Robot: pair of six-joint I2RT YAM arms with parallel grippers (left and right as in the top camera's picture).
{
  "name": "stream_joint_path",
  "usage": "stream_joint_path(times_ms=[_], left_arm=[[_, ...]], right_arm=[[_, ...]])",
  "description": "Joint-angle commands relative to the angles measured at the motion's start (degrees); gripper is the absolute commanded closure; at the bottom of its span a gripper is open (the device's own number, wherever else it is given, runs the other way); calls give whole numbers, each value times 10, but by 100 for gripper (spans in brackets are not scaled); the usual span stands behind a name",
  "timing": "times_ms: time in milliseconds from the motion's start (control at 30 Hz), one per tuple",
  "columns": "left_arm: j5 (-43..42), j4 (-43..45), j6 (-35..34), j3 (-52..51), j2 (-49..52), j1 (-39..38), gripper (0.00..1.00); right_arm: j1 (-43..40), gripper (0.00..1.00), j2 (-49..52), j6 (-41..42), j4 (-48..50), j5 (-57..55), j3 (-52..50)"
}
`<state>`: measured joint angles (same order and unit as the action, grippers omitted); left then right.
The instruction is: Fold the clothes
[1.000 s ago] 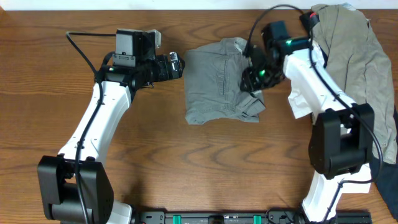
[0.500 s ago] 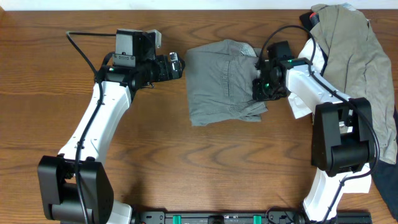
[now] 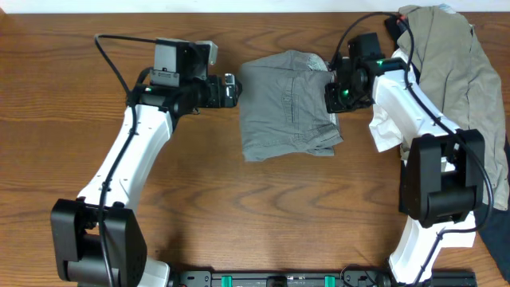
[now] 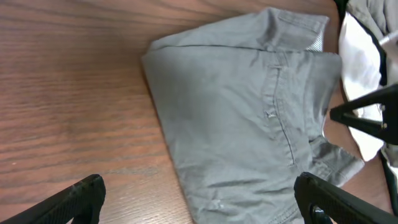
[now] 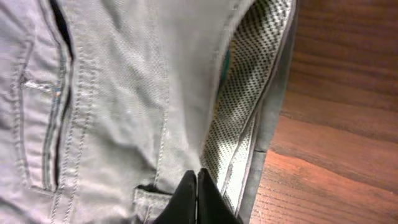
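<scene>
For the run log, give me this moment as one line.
shorts: folded over, on table | left tool: open, beside shorts | right tool: shut, over waistband lining

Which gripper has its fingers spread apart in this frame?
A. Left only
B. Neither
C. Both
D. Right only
A. In its wrist view the left gripper has its fingers wide apart above the grey shorts, while the right gripper shows its fingertips pressed together beside the dotted waistband lining.
</scene>
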<state>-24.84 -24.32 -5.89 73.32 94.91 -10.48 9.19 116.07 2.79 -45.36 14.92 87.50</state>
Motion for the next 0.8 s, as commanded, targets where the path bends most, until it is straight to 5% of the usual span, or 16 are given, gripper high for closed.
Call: stream_joint_path(times_ms=[0,467,767], left_arm=[[5,-2,19,-2,-6,-29,1],[6,172,-2,-1,80,-234,2],[94,214,-8,-1,184,-264,10]], right_arm=[[-18,99,-14,12,0,12,11],[-173,99,-25,21,-48,90,85],[-177,99,-25,-10,-70,89,85]])
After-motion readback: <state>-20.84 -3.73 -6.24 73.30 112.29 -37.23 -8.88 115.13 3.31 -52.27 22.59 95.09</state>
